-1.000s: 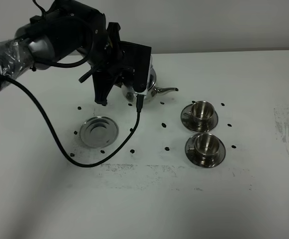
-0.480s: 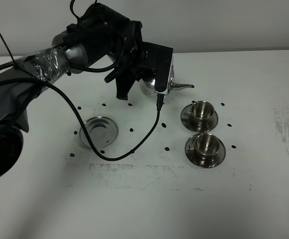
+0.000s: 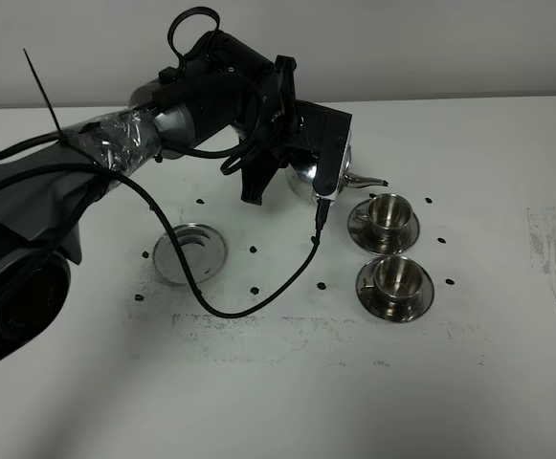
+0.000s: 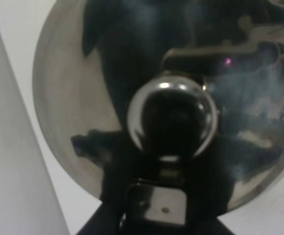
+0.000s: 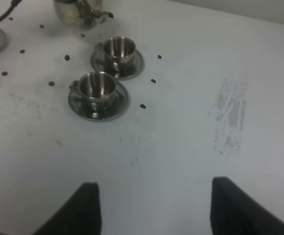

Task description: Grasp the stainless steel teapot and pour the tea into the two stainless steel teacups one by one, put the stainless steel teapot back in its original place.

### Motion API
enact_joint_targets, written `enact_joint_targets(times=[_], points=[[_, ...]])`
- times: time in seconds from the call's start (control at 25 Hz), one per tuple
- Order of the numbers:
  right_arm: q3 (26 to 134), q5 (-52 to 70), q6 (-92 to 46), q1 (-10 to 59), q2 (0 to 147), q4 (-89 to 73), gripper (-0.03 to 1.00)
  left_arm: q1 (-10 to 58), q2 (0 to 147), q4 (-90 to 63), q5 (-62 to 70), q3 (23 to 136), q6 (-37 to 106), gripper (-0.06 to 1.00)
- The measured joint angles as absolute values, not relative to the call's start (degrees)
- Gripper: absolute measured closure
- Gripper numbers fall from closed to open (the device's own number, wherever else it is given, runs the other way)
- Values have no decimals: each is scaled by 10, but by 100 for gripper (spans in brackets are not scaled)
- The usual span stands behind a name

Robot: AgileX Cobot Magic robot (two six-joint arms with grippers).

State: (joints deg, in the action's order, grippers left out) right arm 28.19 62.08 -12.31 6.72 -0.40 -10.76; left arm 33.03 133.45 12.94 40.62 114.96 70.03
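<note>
Mirror-glossy steel teapot and teacups; matt, scuffed white table.

the scuffed white counter carries a steel disc, black dots, a far saucer and a near saucer.

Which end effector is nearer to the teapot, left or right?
Left. The left end effector grips the teapot; the right end effector is open and far off, with both cups between it and the teapot.

stainless steel teapot: handle hidden | right gripper: base cropped
</note>
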Motion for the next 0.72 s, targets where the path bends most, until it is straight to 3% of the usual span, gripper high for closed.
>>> enact_joint_targets(times=[0.72], points=[[282, 621, -123, 67, -4, -108, 49, 342, 1340, 178, 385, 1150, 745, 76]])
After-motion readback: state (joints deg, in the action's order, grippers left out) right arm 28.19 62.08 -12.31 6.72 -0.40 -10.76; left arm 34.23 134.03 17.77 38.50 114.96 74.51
